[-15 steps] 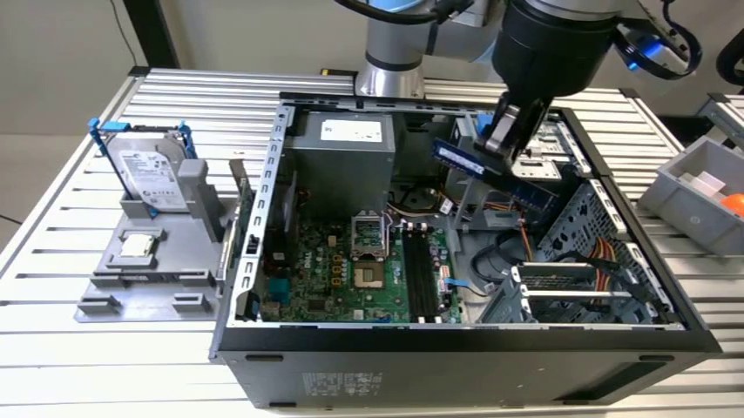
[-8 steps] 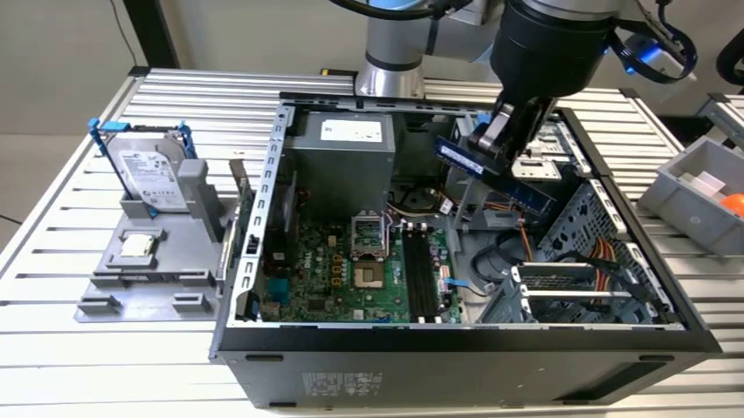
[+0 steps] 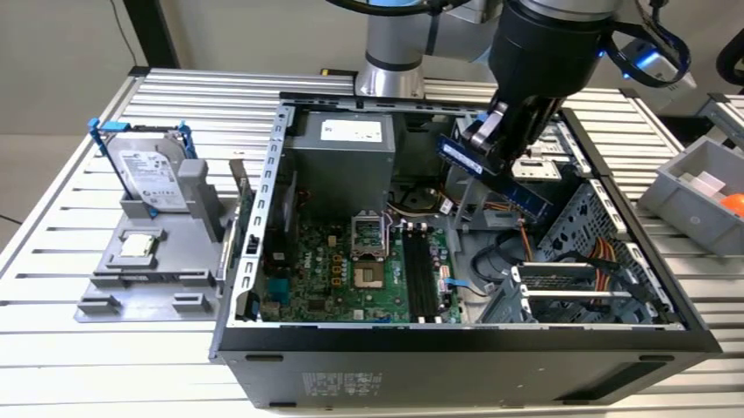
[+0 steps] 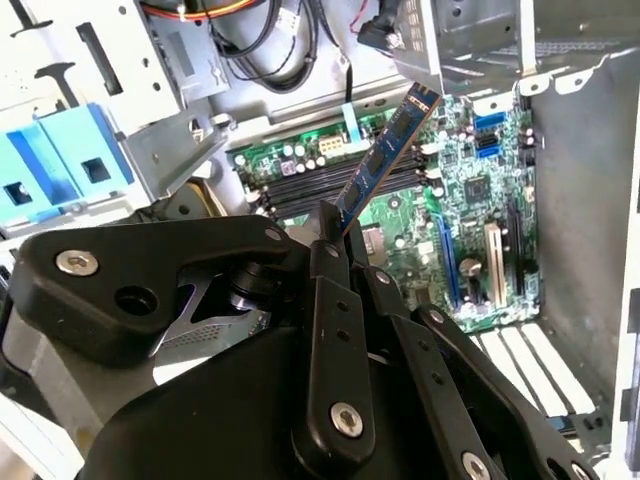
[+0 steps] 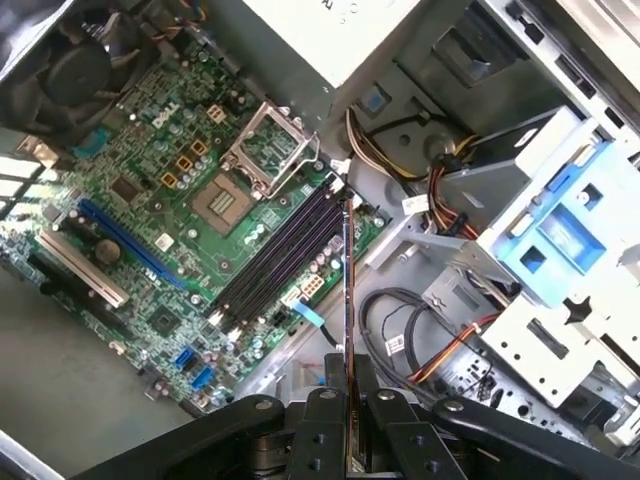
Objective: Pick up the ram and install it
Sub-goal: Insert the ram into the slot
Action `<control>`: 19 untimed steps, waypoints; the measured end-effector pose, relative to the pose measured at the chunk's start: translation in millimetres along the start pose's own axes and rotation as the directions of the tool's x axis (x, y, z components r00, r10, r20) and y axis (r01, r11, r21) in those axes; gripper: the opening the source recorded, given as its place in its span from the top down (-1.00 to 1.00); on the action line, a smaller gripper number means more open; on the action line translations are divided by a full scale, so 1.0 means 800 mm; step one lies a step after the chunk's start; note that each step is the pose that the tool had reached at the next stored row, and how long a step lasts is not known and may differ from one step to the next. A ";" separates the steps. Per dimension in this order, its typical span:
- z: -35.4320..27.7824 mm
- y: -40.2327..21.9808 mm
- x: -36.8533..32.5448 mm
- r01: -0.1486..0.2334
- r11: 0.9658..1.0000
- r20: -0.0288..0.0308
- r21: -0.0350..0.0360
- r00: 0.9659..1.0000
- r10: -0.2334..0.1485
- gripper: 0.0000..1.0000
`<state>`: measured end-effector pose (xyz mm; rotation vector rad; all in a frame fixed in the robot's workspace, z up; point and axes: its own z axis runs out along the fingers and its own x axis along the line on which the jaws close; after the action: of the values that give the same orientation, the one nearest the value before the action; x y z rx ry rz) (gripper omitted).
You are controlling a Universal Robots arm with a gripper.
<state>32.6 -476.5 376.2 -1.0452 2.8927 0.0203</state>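
Observation:
My gripper [image 3: 497,138] is shut on the ram [image 3: 503,181], a long blue-green stick with dark chips. It hangs tilted in the air over the open computer case [image 3: 465,348], above the cables at the exterior view's right of the motherboard [image 3: 348,279]. The black memory slots [image 3: 421,272] lie lower and toward the exterior view's left, apart from the stick. In the second wrist view the ram [image 4: 385,160] juts out from my gripper [image 4: 345,240] over the slots [image 4: 320,185]. In the first wrist view the ram [image 5: 347,290] is seen edge-on, rising from my gripper [image 5: 352,395] beside the slots [image 5: 280,250].
A hard drive in a blue frame [image 3: 152,174] stands on a grey fixture [image 3: 152,270] with a small silver chip [image 3: 138,246]. Inside the case are the power supply [image 3: 343,148], the drive cage [image 3: 581,287] and cables [image 3: 500,252]. A grey bin [image 3: 698,187] sits on the exterior view's right.

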 end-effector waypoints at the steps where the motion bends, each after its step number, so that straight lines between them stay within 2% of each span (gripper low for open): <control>1: 0.0001 0.0001 0.0001 -0.012 1.000 0.000 0.001 1.000 0.012 1.00; 5: 0.0005 0.0006 0.0008 -0.063 0.998 -0.001 0.004 0.998 0.063 1.00; 9: 0.0013 0.0010 0.0013 -0.111 0.994 -0.001 0.007 0.994 0.111 1.00; 10: 0.0021 0.0015 0.0019 -0.160 0.987 -0.001 0.011 0.987 0.160 1.00; 15: 0.0033 0.0020 0.0026 -0.219 0.976 -0.001 0.015 0.976 0.219 1.00; 19: 0.0043 0.0024 0.0032 -0.261 0.965 0.000 0.018 0.965 0.261 1.00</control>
<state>29.6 -476.5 372.6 -0.6535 3.0044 0.0067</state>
